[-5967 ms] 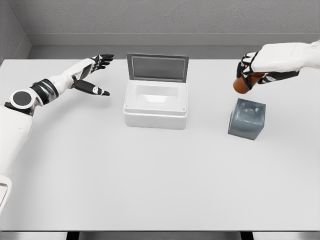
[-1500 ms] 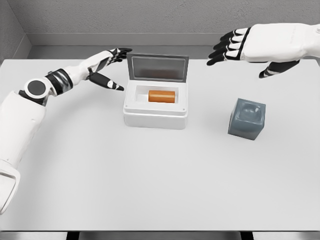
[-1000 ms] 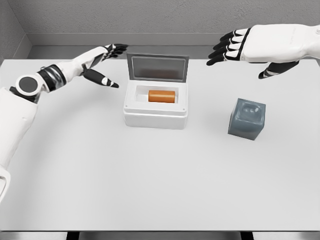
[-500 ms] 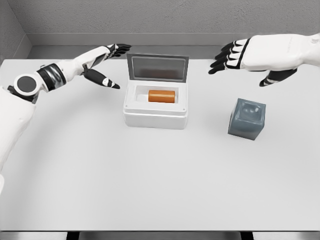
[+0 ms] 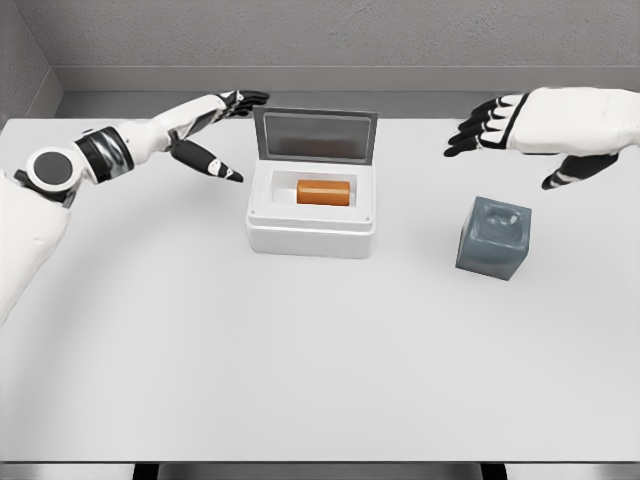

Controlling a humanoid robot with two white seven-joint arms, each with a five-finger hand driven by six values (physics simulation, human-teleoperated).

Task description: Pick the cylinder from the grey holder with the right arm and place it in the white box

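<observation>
- Right hand (image 5: 525, 125): fingers spread and extended, palm down, holding nothing; it hangs above the bench (image 5: 300, 350) near the far right corner, its arm entering from the right edge.
- Left hand (image 5: 205, 125): fingers likewise stretched out and empty, thumb pointing down toward the bench; it hovers toward the far left part of the bench, just beside the raised lid (image 5: 315, 135) of the white box (image 5: 311, 225).
- White box: stands near the middle of the far edge, lid tilted up and back, cavity open to the front.
- Cylinder (image 5: 323, 192): orange, lying on its side within the box cavity, long axis running left to right.
- Grey holder (image 5: 493, 237): a cube with a shallow socket in its top face, standing to the right of the box and apart from it, below and slightly in front of the right hand.
- Relation of cylinder to right hand: the cylinder lies well to the left of the hand and lower; the raised lid stands behind the cylinder, and the box's right wall lies between it and the hand.
</observation>
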